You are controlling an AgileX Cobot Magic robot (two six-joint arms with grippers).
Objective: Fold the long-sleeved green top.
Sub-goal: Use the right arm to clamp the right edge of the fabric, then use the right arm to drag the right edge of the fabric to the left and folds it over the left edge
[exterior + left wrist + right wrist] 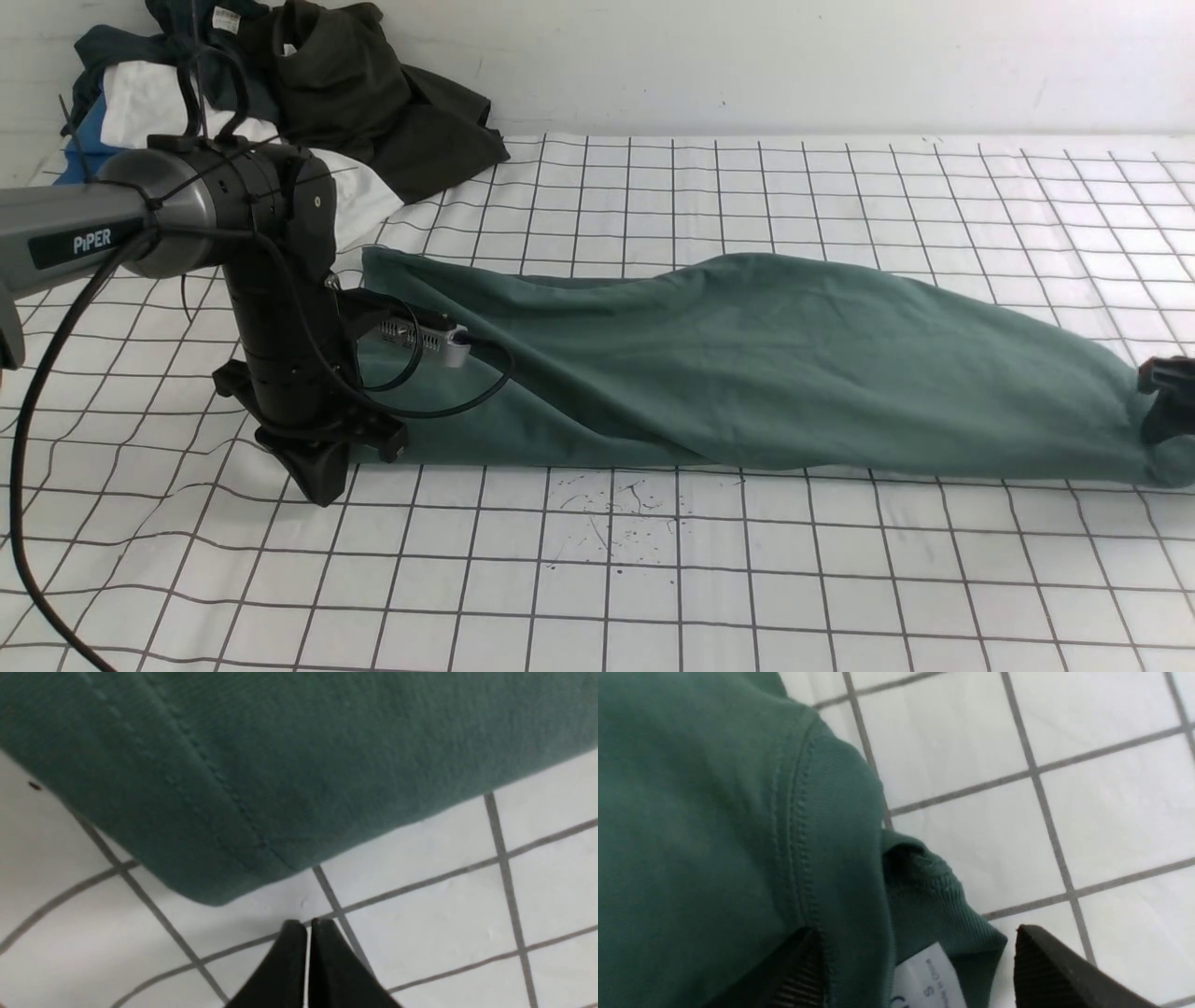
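The green long-sleeved top (766,364) lies as a long folded band across the middle of the grid cloth, stretching from left to right. My left gripper (322,485) points down at the band's left end. In the left wrist view it (308,924) is shut and empty on bare cloth, just off the stitched hem corner (224,877). My right gripper (1167,401) is at the band's right end. Its jaws (915,933) stand wide open around the ribbed collar (934,896) and a white size label (924,975).
A pile of dark, white and blue clothes (355,103) sits at the back left against the wall. The table is covered with a white grid-lined cloth (653,579). Small ink marks (616,513) dot it in front of the top.
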